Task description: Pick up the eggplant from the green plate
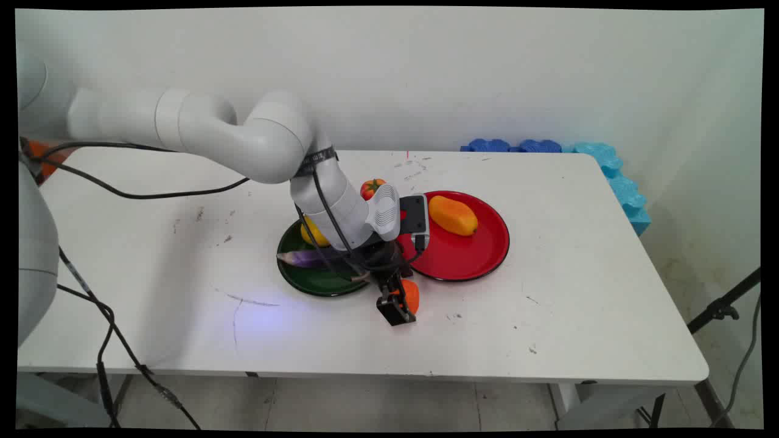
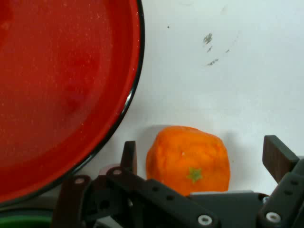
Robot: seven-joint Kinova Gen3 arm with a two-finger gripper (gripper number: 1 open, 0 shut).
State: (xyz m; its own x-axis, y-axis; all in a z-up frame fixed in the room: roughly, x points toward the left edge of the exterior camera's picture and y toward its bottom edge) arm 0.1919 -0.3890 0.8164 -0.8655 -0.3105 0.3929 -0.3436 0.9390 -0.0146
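The arm (image 1: 201, 131) is glossy white, built of thick rounded tubular links joined by bulbous elbows with faint seams. A black strap rings the forearm, and black cables (image 1: 152, 193) run along it and hang in loops at the left side. At the wrist sits a pale grey ribbed housing (image 1: 384, 213) beside a dark grey boxy module (image 1: 415, 216). The gripper (image 1: 398, 304) is matte black, a linkage of flat bars pinned with small silver screws. Its fingers (image 2: 278, 156) end in flat dark brown pads.
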